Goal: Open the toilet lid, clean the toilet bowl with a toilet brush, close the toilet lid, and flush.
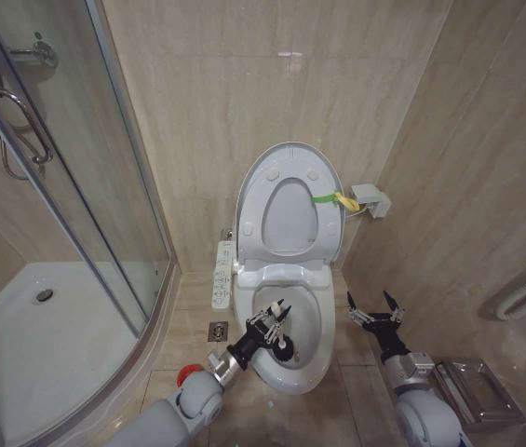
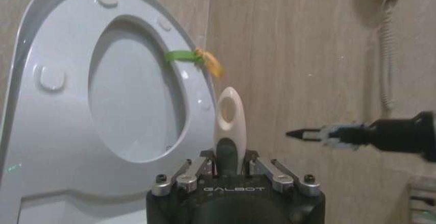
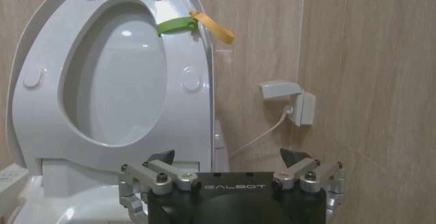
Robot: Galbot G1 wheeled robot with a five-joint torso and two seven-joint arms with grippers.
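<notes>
Lid: the toilet lid [image 1: 286,200] stands raised against the tiled wall behind the bowl, with the ring-shaped seat [image 1: 288,216] up against it; a yellow-green strap [image 1: 335,199] hangs from its edge on the robot's right.
Bowl: the toilet bowl [image 1: 311,371] is uncovered, its rim bare, with a narrow white button panel [image 1: 222,274] along its side on the robot's left.
Left gripper: the left gripper [image 1: 274,328] reaches over the near part of the bowl, fingers clamped on the pale handle of the toilet brush [image 1: 281,341].
Brush: the black bristle head points down inside the bowl; in the left wrist view the looped handle end [image 2: 229,116] rises between the fingers.
Right gripper: the right gripper [image 1: 375,312] hangs just beside the bowl on the robot's right, fingers spread apart, holding nothing.
Surroundings: a glass shower door [image 1: 67,177] stands to the left, and a red cup [image 1: 186,374] sits on the floor by the left arm.
</notes>
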